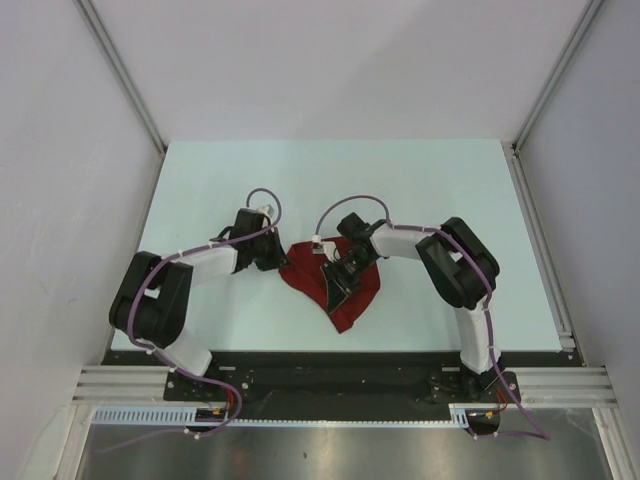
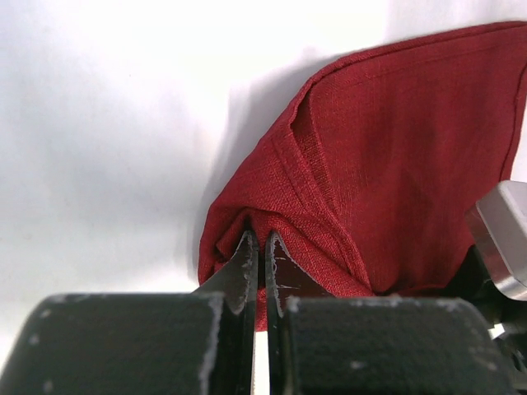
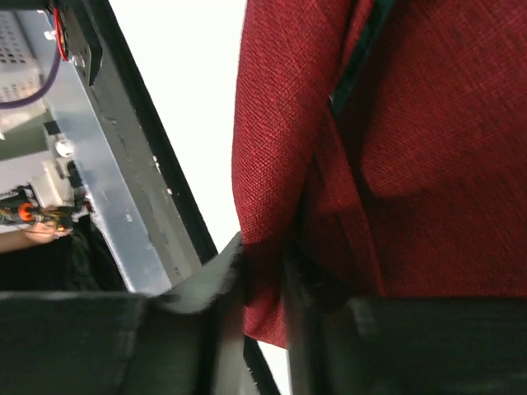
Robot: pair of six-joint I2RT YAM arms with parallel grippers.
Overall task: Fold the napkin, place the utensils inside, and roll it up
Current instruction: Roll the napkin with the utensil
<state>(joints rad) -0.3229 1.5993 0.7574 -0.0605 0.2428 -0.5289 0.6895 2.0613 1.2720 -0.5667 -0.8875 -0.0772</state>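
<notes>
The dark red napkin (image 1: 345,290) lies bunched and folded on the table between the two arms, near the front middle. My left gripper (image 1: 277,262) is shut on the napkin's left edge; in the left wrist view the jaws pinch a fold of the napkin (image 2: 370,156) at the gripper (image 2: 258,239). My right gripper (image 1: 335,283) is slightly open around the napkin from above; in the right wrist view the gripper (image 3: 263,263) is around a hanging fold of the napkin (image 3: 428,132). The utensils are out of view or hidden.
The pale table (image 1: 420,180) is walled by white panels at left, back and right. The black and metal rail (image 1: 340,375) runs along the table's near edge and also shows in the right wrist view (image 3: 115,164).
</notes>
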